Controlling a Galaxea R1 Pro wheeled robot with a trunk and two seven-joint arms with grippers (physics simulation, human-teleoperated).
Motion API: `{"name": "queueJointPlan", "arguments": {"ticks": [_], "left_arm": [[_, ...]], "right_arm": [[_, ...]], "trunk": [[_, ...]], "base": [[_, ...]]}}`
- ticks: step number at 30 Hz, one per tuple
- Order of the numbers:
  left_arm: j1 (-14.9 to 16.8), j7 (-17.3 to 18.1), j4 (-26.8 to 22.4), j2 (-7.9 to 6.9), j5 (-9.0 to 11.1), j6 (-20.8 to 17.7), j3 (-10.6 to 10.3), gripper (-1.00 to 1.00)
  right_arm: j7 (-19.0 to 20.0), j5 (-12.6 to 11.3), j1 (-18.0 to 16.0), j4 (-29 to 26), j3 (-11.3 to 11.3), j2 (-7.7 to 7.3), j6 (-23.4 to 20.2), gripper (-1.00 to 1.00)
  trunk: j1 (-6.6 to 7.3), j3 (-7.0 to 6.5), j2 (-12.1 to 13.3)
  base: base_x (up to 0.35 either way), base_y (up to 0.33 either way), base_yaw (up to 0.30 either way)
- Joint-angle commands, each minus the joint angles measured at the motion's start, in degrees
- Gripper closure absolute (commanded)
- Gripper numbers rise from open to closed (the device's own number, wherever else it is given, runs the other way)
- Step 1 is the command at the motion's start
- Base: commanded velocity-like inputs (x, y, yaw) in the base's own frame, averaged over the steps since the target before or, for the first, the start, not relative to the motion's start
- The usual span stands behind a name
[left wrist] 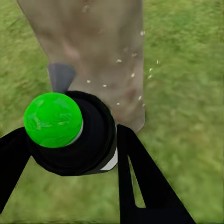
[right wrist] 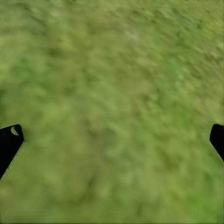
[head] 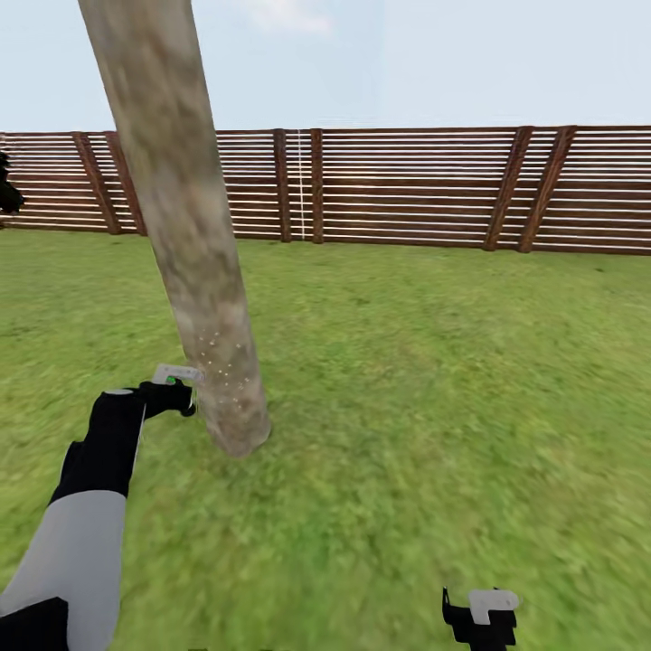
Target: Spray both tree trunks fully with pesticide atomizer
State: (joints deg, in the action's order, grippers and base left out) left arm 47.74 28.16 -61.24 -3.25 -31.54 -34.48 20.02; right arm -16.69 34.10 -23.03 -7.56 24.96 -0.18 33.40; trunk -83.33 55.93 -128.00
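One thick, pale grey-brown mottled tree trunk [head: 194, 271] leans up out of the garden lawn [head: 407, 380]. My left gripper [head: 172, 395] is shut on the pesticide atomizer [head: 177, 373], held close beside the trunk's base. In the left wrist view the atomizer [left wrist: 91, 135] shows a black top with a bright green spot between my fingers [left wrist: 140, 177], pointing at the trunk [left wrist: 93, 46]. Small white droplets [head: 221, 362] speckle the lower trunk, and droplets [left wrist: 135, 70] also float at its edge. My right gripper [head: 479, 617] hangs open low over the grass, its fingertips [right wrist: 10, 140] wide apart.
A brown slatted wooden fence [head: 416, 185] closes the lawn at the back. Dark foliage [head: 7, 194] pokes in at the far left edge. Open grass stretches to the right of the trunk.
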Motion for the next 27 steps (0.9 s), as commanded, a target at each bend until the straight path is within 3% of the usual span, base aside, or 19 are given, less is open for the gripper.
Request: {"name": "queueJointPlan", "arguments": {"ticks": [1,8,11,12,15,21,24,27], "left_arm": [[-0.05,-0.06,-0.01,-0.04,-0.07,0.01,-0.04,1.00],[-0.12,-0.44,0.65,-0.58,-0.45,0.02,0.21,1.00],[-0.23,-0.44,0.81,-2.07,-0.46,0.02,0.76,1.00],[-0.26,-0.41,0.84,-3.39,-0.41,0.02,0.80,1.00],[-0.92,-0.45,0.86,-4.43,-0.40,0.09,0.89,1.00],[-3.84,-1.38,0.92,-4.43,-0.42,0.14,0.85,1.00],[-5.30,-3.86,1.31,-3.88,-0.21,0.19,0.69,1.00],[-5.60,-4.21,1.31,-3.79,0.07,0.20,0.64,1.00]], "right_arm": [[0.01,0.00,0.00,0.00,0.00,0.00,0.00,-1.00],[0.00,0.00,0.00,-0.02,0.00,-0.06,0.00,-1.00],[0.00,0.00,0.00,-0.01,0.00,-0.08,0.00,-1.00],[-0.01,0.00,0.00,0.00,0.00,-0.08,0.00,-1.00],[-0.01,0.00,0.00,0.00,0.00,-0.08,0.00,-1.00],[-0.01,0.00,0.00,0.00,0.00,-0.08,0.00,-1.00],[-0.01,0.00,0.00,0.00,0.00,-0.08,0.00,-1.00],[-0.01,0.00,0.00,0.00,0.00,-0.08,0.00,-1.00]], "trunk": [[0.00,0.00,0.00],[0.00,0.00,0.00],[0.00,0.00,0.00],[0.00,0.00,0.00],[0.00,0.00,0.00],[0.00,0.00,0.00],[0.00,0.00,0.00],[0.00,0.00,0.00]], "base": [[0.000,-0.191,0.124],[0.008,-0.263,0.012],[0.195,-0.058,0.000],[0.288,0.086,0.000],[0.177,0.068,0.000],[0.009,-0.006,0.000],[0.000,-0.217,0.000],[0.000,-0.264,0.000]]}}
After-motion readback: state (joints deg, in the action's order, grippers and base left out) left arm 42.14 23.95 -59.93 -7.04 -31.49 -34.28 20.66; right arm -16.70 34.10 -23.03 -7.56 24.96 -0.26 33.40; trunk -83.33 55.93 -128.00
